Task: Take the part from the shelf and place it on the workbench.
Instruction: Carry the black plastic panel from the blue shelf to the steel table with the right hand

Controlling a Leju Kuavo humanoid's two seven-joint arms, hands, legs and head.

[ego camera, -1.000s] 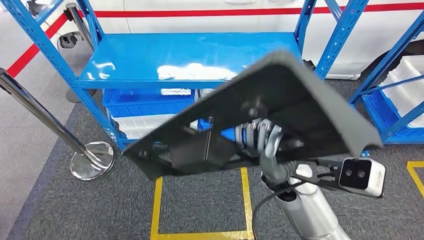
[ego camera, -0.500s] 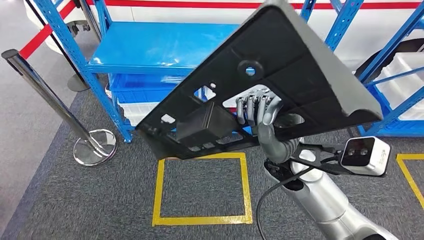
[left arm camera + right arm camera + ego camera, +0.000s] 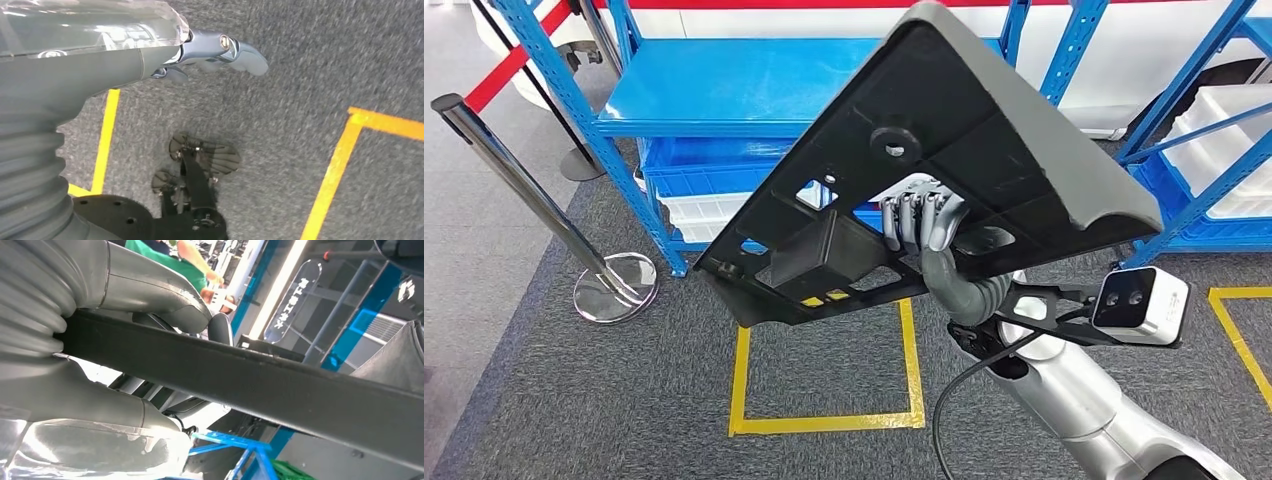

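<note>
A blue steel shelf rack [image 3: 754, 100] spans the back of the head view, its top deck bare and glossy, with blue and white plastic bins [image 3: 694, 195] stacked on the level below. A second blue rack [image 3: 1214, 150] stands to the right with a white bin on it. Grey carpet [image 3: 574, 400] covers the floor, marked with a yellow taped square [image 3: 824, 420].

In front of all this the black plastic part [image 3: 954, 150] — a broad, roughly triangular panel with a round boss, cut-out windows and a boxy block on its underside — is held up in the air, tilted, clear of the shelf and above the yellow square. The right hand [image 3: 924, 225] grasps it from beneath, fingers [image 3: 909, 215] pressed against the ribbed underside, the silver forearm rising from the lower right with a white wrist camera [image 3: 1139, 305] on a bracket.

The right wrist view adds what the head view hides: the part's edge [image 3: 250, 385] runs as a dark bar across the frame, clamped between the grey thumb [image 3: 165, 295] on one side and the palm on the other.

A chrome stanchion post [image 3: 534, 200] leans at the left on its round base.

The left hand [image 3: 220, 50] hangs over the carpet — its fingers lie loosely extended, released, with nothing between them.
</note>
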